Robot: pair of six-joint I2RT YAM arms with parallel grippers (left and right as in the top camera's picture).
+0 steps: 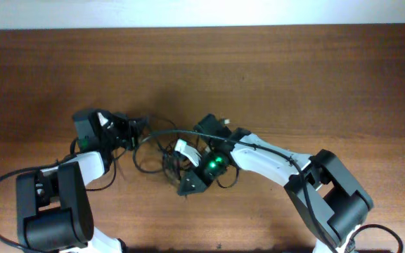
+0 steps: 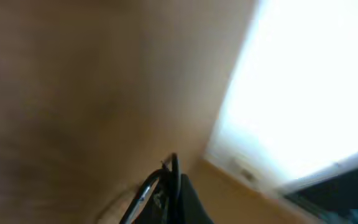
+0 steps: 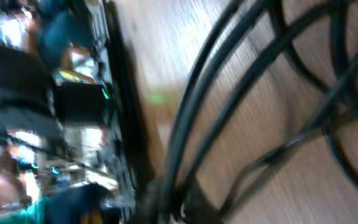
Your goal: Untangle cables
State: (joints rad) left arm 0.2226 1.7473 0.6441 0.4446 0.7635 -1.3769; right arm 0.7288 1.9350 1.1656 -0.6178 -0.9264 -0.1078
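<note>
Looping thin black cables [image 1: 166, 160] (glossy, overlapping) bunched on wooden table [image 1: 259, 77]

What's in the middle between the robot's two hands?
The cables: thin black loops lying on the wooden table, between the left gripper and the right gripper. The overhead view shows this best.

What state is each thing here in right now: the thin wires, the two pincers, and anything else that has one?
cables, tangled in a loose bunch between the two arms
left pincer, seems shut on a strand of the cables
right pincer, over the bunch; nearly shut; whether it is moving cannot be told from the blur
green light, lit on the right wrist
</note>
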